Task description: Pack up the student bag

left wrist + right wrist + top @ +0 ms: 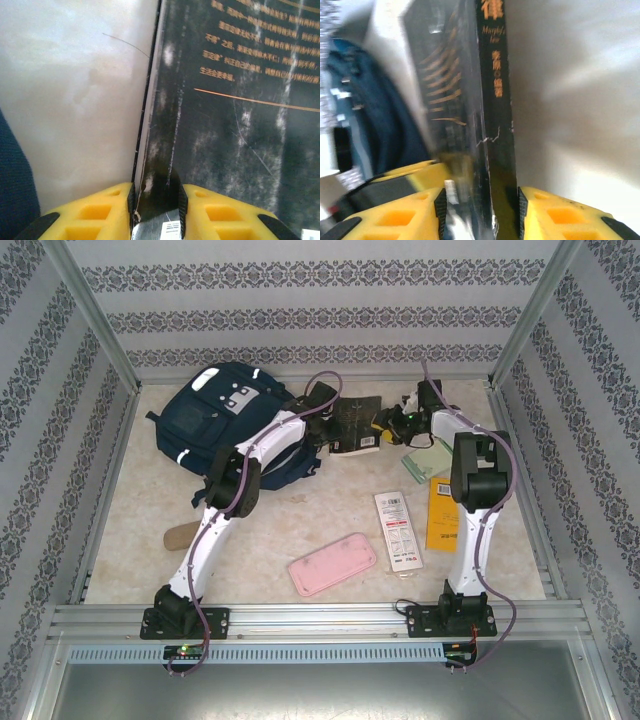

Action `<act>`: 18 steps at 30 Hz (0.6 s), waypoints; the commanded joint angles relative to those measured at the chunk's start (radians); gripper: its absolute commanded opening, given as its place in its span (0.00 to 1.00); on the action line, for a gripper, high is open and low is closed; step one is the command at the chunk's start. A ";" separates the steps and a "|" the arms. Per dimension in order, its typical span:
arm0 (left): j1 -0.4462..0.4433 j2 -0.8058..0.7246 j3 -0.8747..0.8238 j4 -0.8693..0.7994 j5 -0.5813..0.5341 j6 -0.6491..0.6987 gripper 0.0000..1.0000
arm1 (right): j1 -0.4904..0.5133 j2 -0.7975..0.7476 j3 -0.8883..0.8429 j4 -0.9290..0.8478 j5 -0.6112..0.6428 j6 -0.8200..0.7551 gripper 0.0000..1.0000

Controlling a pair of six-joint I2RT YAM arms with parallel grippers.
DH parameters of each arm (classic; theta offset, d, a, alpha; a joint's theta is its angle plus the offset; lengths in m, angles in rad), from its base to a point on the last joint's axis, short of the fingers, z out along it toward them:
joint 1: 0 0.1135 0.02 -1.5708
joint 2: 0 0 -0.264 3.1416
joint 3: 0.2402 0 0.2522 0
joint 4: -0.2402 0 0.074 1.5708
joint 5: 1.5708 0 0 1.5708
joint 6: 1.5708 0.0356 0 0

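Student bag point(213, 418) lies beside black book point(355, 426) clamped by left gripper point(156, 195), right gripper point(481, 197) closing on it.

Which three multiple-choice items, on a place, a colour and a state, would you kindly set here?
1. Where on the beige table is the large navy blue fabric backpack? A) near right B) far left C) centre
2. What colour is the flat rectangular pencil case? A) green B) black C) pink
3. The black book with orange lettering is: A) held by the left end effector as the right end effector closes on it B) untouched C) bagged
Key: B, it sits in the far-left corner; C, plainly pink; A, its edge sits between each wrist view's fingers.
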 commanded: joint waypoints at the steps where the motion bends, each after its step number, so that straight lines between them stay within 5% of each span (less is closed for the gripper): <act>1: -0.025 0.059 0.015 -0.033 0.093 0.032 0.30 | 0.048 -0.053 -0.002 0.139 -0.214 0.069 0.43; 8: -0.023 0.053 0.023 -0.047 0.097 0.040 0.31 | 0.052 -0.020 0.056 -0.049 -0.086 -0.066 0.32; 13: -0.021 0.010 0.024 -0.062 0.095 0.054 0.32 | 0.042 -0.049 0.042 -0.102 -0.007 -0.113 0.00; 18: -0.014 -0.090 0.038 -0.090 0.095 0.080 0.38 | 0.033 -0.111 -0.013 -0.035 0.006 -0.076 0.00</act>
